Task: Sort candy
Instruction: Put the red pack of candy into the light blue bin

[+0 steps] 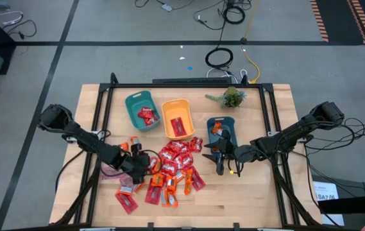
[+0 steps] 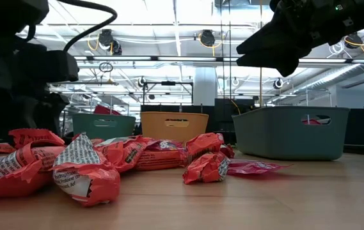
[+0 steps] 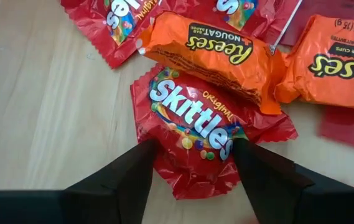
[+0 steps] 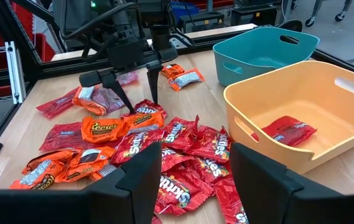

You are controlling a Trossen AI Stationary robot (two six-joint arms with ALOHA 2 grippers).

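A pile of red and orange wrapped candies (image 1: 169, 168) lies flat on the wooden table. My left gripper (image 1: 144, 165) is over the pile's left part, open and pointing down. In the left wrist view its fingers stand on either side of a red Skittles packet (image 3: 192, 124), which lies on the table partly under an orange Reese's packet (image 3: 211, 53). The right wrist view shows the left gripper (image 4: 140, 107) with its tips down at the candies. My right gripper (image 1: 222, 160) hangs open above the table, right of the pile and near a teal bin (image 1: 222, 130); nothing is between its fingers (image 4: 192, 168). My left gripper comes from above with one finger (image 3: 140, 163) at each side edge of the red Skittles packet (image 3: 164, 158), which lies flat on the table. I cannot tell whether the fingers touch the wrapper.
A teal bin (image 1: 140, 110) and an orange bin (image 1: 177, 119) stand beyond the pile, each with red candy inside. A small green plant (image 1: 231, 97) is near the far edge. A few packets (image 1: 126, 196) lie toward the near edge. Bare wood shows at the near right.
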